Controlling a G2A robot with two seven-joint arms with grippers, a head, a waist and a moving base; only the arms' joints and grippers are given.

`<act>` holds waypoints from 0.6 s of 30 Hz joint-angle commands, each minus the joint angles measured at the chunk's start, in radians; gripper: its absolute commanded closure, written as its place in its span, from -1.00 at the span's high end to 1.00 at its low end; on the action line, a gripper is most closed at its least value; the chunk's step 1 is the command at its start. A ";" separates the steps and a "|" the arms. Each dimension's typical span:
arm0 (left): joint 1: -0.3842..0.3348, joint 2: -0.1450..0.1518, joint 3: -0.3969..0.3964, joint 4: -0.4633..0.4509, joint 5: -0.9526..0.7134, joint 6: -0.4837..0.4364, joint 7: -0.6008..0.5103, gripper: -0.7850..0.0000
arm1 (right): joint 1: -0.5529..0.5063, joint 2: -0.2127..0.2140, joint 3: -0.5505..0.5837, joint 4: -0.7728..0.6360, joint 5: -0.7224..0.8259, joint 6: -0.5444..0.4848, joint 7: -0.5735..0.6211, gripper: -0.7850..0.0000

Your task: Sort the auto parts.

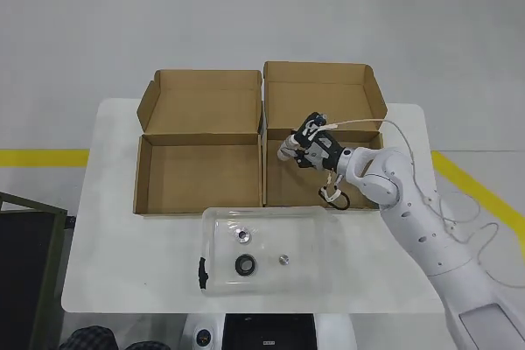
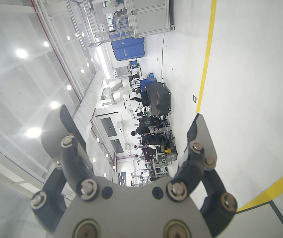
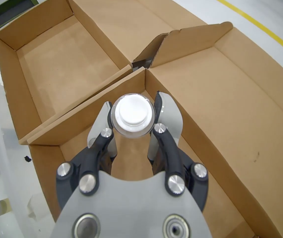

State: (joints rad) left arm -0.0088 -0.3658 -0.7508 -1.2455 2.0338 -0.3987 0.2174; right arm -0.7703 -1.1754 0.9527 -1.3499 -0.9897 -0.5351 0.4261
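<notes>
My right gripper (image 3: 133, 116) is shut on a round white part with a clear rim (image 3: 133, 115), held over the far left corner of the right cardboard box (image 3: 230, 105). From above, the right gripper (image 1: 290, 149) hangs at that box's (image 1: 365, 188) left wall, beside the left cardboard box (image 1: 197, 179). A clear plastic tray (image 1: 315, 229) at the table's front holds a black ring (image 1: 245, 264), a silver round part (image 1: 242, 234) and a small silver part (image 1: 283, 259). My left gripper (image 2: 129, 125) is open with nothing between its fingers, pointing out at the room.
Both boxes stand side by side at the table's back with lids folded open away from me. A black clip (image 1: 202, 272) sits on the tray's left end. White table surface (image 1: 114, 219) lies free left of the boxes and tray.
</notes>
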 commanded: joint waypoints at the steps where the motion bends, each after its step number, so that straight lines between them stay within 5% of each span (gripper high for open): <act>1: 0.000 0.000 0.000 0.000 0.000 0.000 0.000 1.00 | 0.013 -0.006 -0.013 0.023 0.001 0.001 -0.001 -1.00; 4: 0.000 0.000 0.000 0.000 0.000 0.000 0.000 1.00 | 0.028 -0.013 -0.029 0.049 -0.003 0.000 0.001 -1.00; 11: 0.000 0.000 0.000 0.000 0.000 0.000 0.000 1.00 | 0.044 -0.025 -0.052 0.080 -0.015 0.001 0.001 -0.18; 18: 0.000 0.000 0.000 0.000 0.000 0.000 0.000 1.00 | 0.036 -0.025 -0.043 0.060 -0.034 -0.001 -0.007 0.00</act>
State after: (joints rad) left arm -0.0088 -0.3658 -0.7508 -1.2455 2.0338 -0.3987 0.2174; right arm -0.7301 -1.2016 0.9052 -1.2800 -1.0194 -0.5363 0.4203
